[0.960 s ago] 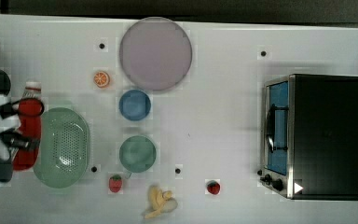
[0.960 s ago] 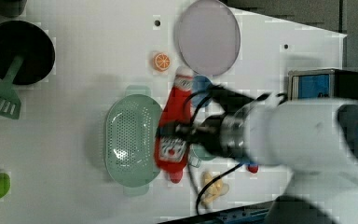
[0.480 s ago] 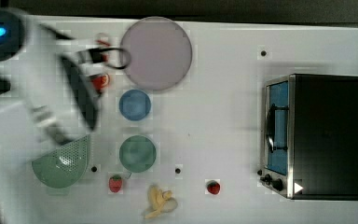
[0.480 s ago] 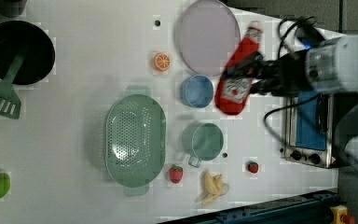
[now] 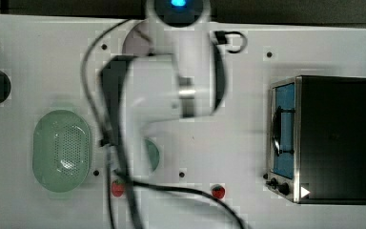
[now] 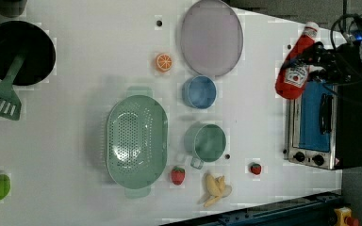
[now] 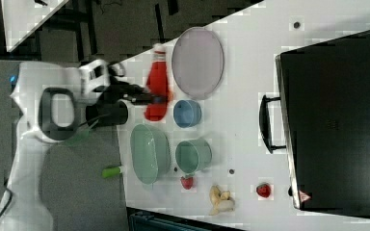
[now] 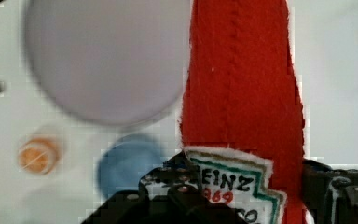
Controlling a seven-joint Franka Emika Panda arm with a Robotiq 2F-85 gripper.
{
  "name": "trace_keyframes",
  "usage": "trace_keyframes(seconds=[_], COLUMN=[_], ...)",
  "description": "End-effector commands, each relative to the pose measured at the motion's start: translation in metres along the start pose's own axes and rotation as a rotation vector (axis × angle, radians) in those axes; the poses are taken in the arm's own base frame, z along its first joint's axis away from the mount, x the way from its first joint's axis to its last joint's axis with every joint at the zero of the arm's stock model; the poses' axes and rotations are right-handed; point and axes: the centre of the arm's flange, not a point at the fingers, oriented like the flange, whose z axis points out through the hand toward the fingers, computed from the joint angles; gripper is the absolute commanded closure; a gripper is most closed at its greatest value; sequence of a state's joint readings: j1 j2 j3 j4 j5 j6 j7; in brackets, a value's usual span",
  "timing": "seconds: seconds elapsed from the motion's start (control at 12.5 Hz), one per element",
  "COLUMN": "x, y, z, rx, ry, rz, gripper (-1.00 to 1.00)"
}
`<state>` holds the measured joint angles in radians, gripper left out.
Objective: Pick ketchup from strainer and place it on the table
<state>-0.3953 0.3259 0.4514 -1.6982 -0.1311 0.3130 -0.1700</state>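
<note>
The large flat white desk (image 6: pixel 75 70) carries everything, with a black and silver toaster oven (image 6: pixel 327 127) at the left view's right. The white robot arm (image 5: pixel 171 90) reaches across the top view's middle. On the desk lie a round pale lilac plate (image 6: pixel 211 37), a black round pan (image 6: pixel 16 52) and the pale green oval perforated plastic strainer (image 6: pixel 135 140), which holds nothing. Near it stand a round green cup with a handle (image 6: pixel 205 141) and a small round blue bowl (image 6: pixel 199 91). The black pincer (image 6: pixel 313 59) is closed on the small red squeeze bottle of ketchup (image 6: pixel 294 70), white cap up and label near the fingers, held clear of the desk above the oven's edge in the left view, well apart from the strainer. Smaller still: a yellow banana (image 6: pixel 215 190), an orange half (image 6: pixel 163 61), two red strawberries (image 6: pixel 178 175).
</note>
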Motion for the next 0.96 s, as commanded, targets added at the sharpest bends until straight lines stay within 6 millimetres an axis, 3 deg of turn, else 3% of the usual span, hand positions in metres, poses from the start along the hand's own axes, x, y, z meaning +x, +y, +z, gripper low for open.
trace_keyframes(seconds=[0.08,0.48,0.96], x=[-0.005,-0.009,-0.032], y=[0.007,0.029,0.051], z=[0.006,0.063,0.159], rx=[-0.021,-0.079,-0.078], ry=[-0.008,-0.027,-0.065], rz=[-0.119,-0.118,-0.120], gripper=[-0.19,-0.19,-0.19])
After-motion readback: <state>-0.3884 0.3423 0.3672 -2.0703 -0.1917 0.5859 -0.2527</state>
